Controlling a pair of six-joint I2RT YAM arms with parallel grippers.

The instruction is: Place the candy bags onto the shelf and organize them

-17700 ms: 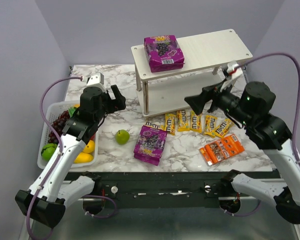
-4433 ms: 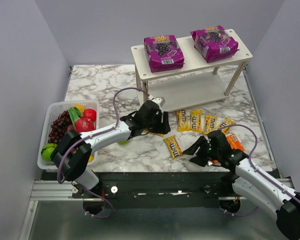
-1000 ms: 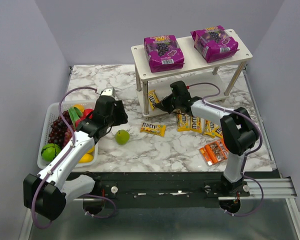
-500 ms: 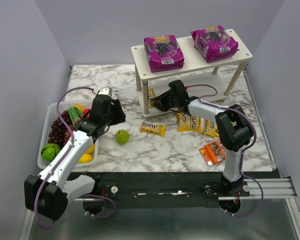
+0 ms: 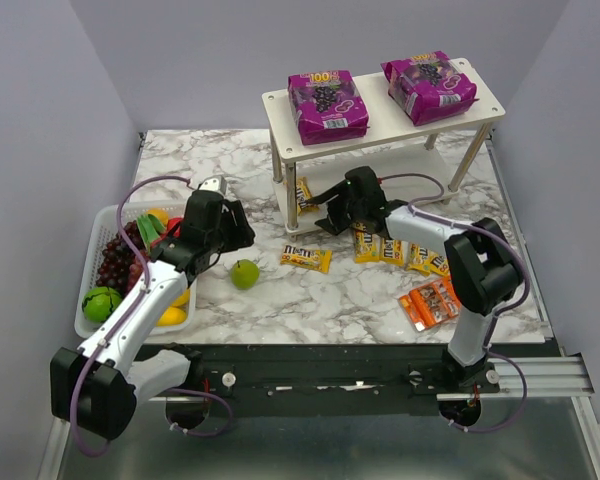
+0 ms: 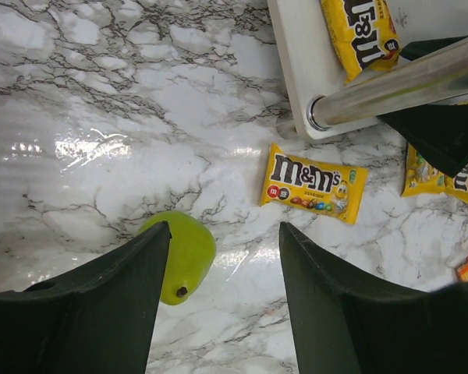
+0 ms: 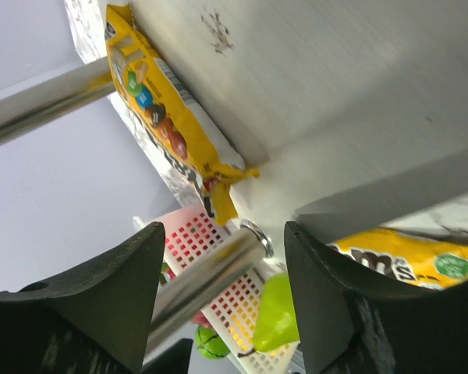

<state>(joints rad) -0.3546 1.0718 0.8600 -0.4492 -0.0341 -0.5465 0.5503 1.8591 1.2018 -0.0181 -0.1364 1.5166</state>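
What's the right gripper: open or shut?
Open: right gripper fingers apart, nothing between; yellow packet lies free on the shelf.

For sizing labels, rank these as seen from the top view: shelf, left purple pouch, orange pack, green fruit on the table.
1. shelf
2. left purple pouch (raised, so may look larger)
3. orange pack
4. green fruit

A white-and-grey marble tabletop (image 5: pixel 210 160) fills the floor of a lavender-grey booth (image 5: pixel 180 60). At its left edge sits a white slatted fruit basket (image 5: pixel 87 268) holding dark purple grapes (image 5: pixel 115 258), a round green fruit (image 5: pixel 98 301), a yellow fruit (image 5: pixel 172 315), a red one (image 5: pixel 176 228) and a small orange one (image 5: pixel 158 214). A green pear (image 5: pixel 244 273) lies alone on the marble, just right of the basket and apart from it.
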